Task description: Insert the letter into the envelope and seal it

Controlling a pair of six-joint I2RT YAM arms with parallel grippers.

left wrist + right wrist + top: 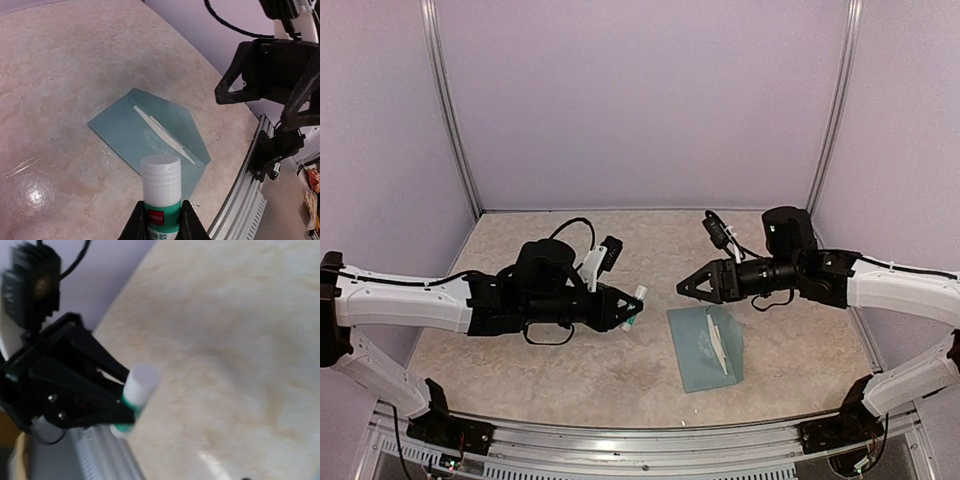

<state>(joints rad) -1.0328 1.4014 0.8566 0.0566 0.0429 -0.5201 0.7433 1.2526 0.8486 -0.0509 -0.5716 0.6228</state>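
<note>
The teal envelope (698,352) lies flat on the table right of centre, its pointed flap open toward the right. A thin white strip of the letter (721,345) shows along the flap fold; the rest is hidden. In the left wrist view the envelope (130,132) and the letter strip (165,134) lie just beyond my left gripper (161,207), which is shut on a white-capped green glue stick (161,182). From above, the left gripper (630,308) hovers left of the envelope. My right gripper (685,288) hangs open and empty above the envelope's far left corner, facing the glue stick (139,385).
The marbled beige table (570,370) is walled by pale panels on three sides. A metal rail (240,200) runs along the near edge, close to the envelope. Both fingers (231,85) of the right gripper hang at the upper right of the left wrist view.
</note>
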